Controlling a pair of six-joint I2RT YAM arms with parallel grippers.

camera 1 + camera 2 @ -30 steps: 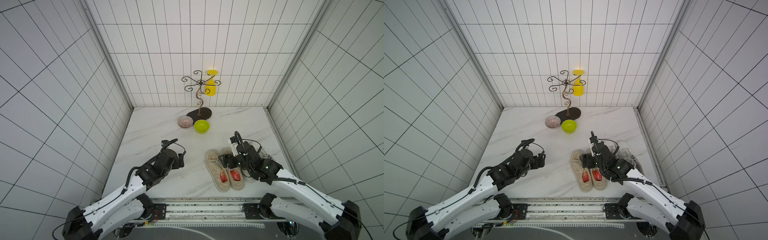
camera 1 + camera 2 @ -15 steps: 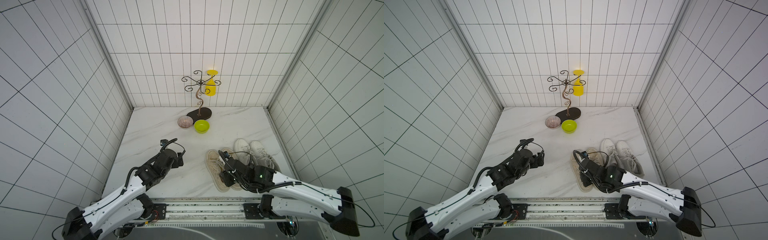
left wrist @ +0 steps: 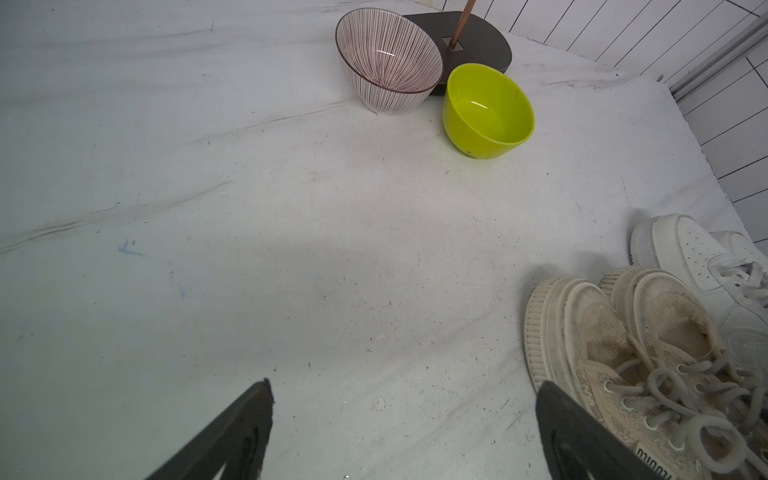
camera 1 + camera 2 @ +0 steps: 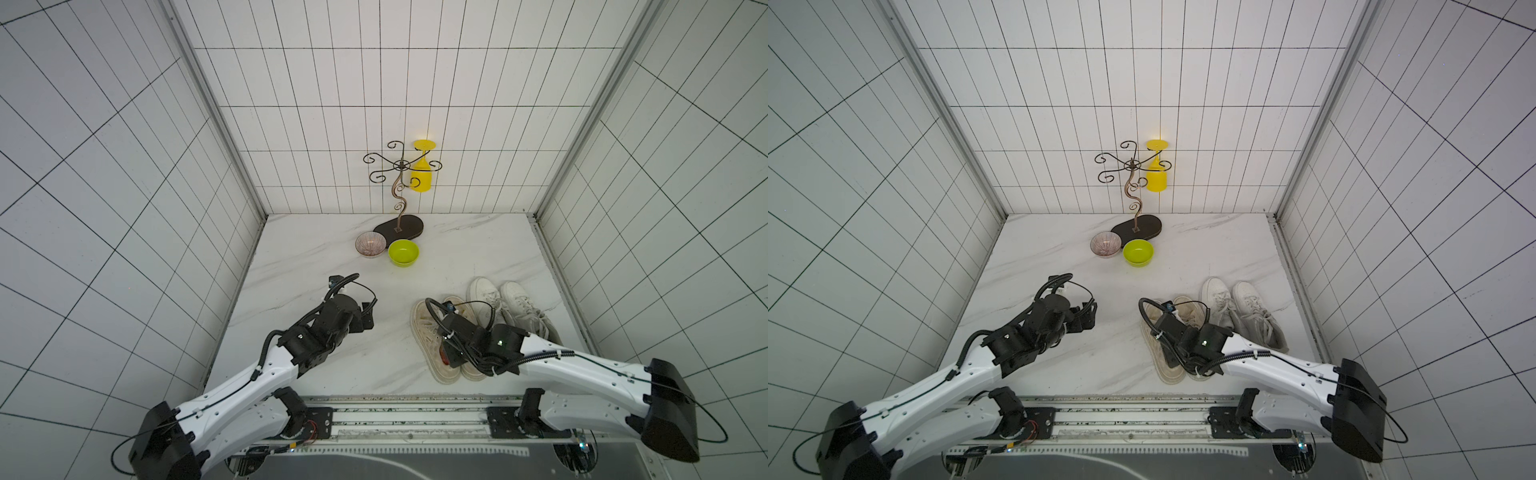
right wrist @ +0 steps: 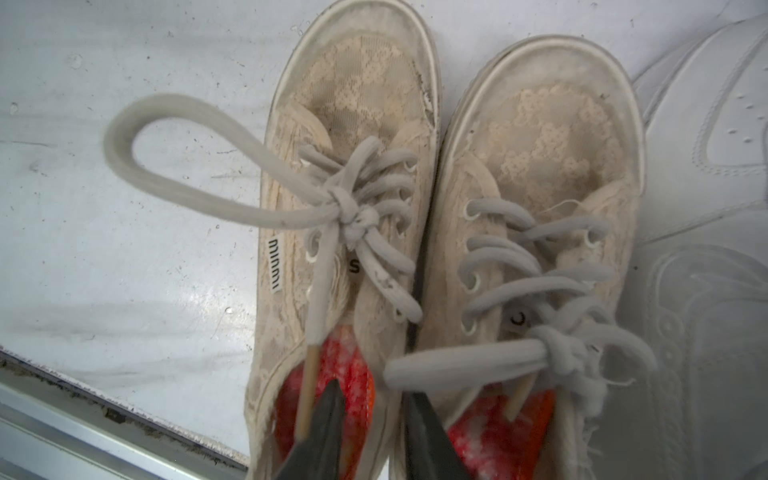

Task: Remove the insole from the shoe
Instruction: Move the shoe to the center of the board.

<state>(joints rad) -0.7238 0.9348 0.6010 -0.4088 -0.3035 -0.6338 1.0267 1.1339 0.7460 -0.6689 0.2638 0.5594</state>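
- Two beige lace-fabric sneakers (image 4: pixel 422 328) with ribbed cream rubber soles and thick, round grey laces lie side by side, touching, near the front edge of the white marble-veined worktop (image 4: pixel 311 257).
- We see a fuzzy red-orange insole (image 5: pixel 353 370) lying inside the heel opening of the sneaker farther from the white pair (image 5: pixel 357 95). The neighbouring sneaker (image 5: pixel 540 137) holds one too.
- Our right hand (image 5: pixel 374 395) is low over that heel. One dark finger (image 5: pixel 328 428) is down in the opening over the insole and the other stands past the shoe's inner wall. The gap is narrow, and we cannot tell whether they pinch anything.
- Our left hand (image 3: pixel 405 384) hangs spread wide above bare worktop, apart from the shoes.
- Smooth white leather sneakers (image 4: pixel 511 303) sit just beside the beige pair.
- Further back stand a thin-striped ceramic bowl (image 3: pixel 388 58), a glossy lime-green plastic bowl (image 3: pixel 488 110) and a scrolled wire stand (image 4: pixel 399 226) on a dark oval base. A yellow goblet (image 4: pixel 422 174) hangs upside down from the stand.
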